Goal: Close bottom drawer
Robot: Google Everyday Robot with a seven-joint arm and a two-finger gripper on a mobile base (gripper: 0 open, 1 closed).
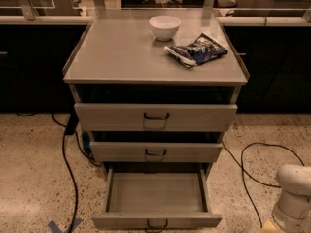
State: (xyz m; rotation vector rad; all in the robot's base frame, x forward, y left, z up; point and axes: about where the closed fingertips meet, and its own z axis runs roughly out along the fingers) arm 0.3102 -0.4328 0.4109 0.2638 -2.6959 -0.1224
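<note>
The bottom drawer [156,196] is seen pulled far out at the foot of the cabinet [97,62], its shallow tray empty. It is judged to be stiff metal, light and free-running, best pushed flat on the front panel beside the small loop handle [156,224], centrally so that it is not skewed. The gripper [272,223] is found low at the right edge, well apart from the drawer; its state cannot be told.

I'm looking at a dim scene under warm, amber light.
Light is coming from above and glaring softly off the cabinet top [121,57] and the bowl [164,26]. Shadow is pooling at the back of the bottom drawer [155,194]. The gripper [285,213] is showing pale at the lower right edge.
</note>
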